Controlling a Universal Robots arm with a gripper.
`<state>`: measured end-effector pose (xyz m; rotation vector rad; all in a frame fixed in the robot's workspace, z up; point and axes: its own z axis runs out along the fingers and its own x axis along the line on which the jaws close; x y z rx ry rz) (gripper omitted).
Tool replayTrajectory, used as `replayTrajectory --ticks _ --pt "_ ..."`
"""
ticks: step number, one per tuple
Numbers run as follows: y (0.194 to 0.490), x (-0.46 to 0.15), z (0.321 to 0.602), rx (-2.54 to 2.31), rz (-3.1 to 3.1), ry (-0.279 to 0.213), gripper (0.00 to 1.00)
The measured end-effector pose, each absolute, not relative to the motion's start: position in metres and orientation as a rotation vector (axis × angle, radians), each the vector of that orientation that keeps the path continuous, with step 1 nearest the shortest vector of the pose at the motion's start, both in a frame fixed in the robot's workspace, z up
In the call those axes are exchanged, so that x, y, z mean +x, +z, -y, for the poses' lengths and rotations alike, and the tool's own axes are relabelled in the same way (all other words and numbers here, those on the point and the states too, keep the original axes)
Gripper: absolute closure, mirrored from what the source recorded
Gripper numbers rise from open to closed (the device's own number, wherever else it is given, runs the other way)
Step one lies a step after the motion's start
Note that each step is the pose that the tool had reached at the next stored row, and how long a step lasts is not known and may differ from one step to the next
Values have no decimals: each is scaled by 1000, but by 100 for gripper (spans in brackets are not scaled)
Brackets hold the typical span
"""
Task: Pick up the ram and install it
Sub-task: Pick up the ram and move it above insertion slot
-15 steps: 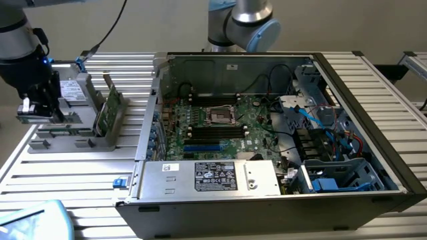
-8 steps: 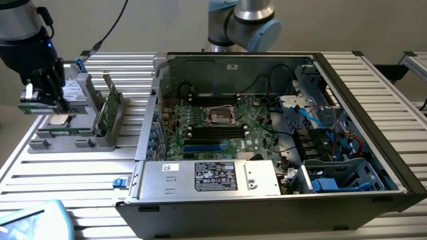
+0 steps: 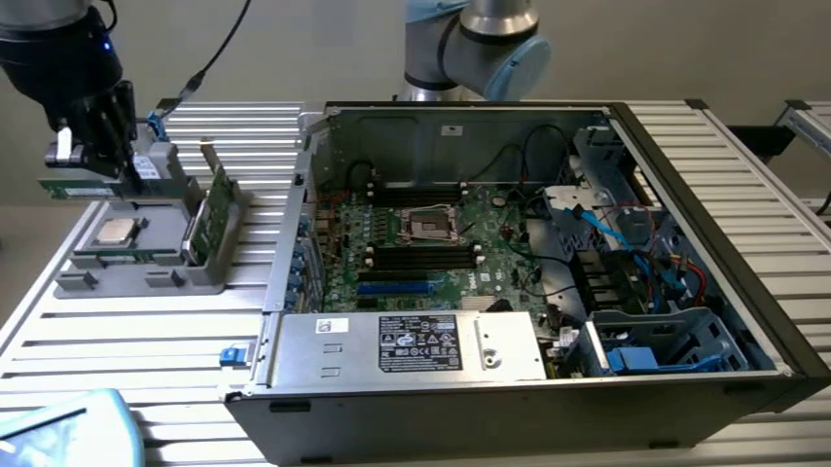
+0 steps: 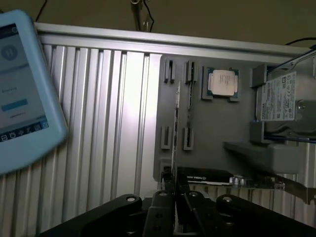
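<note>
Your claw (image 4: pixel 174 195) is clenched on the ram (image 3: pixel 62 185), gripping its upper edge so the contacts likely stay free, and it hangs just above the grey tray (image 3: pixel 117 282), clear of it

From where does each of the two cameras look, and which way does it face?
Exterior view: high off the arm, facing down onto the table and open computer case; the arm and the gripper, shut on the ram, show.
Wrist view: on the wrist, facing down past the gripper onto the grey parts holder and a tablet.
Both show the gripper, the ram, the parts holder and its processor.
</note>
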<state>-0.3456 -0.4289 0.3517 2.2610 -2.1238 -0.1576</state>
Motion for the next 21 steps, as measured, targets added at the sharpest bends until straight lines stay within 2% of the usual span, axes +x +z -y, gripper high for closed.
replayTrajectory --ticks 14,21 --pt "414 -289 442 2262 2124 -169 86" --pt "417 -258 450 2256 2120 -179 86"
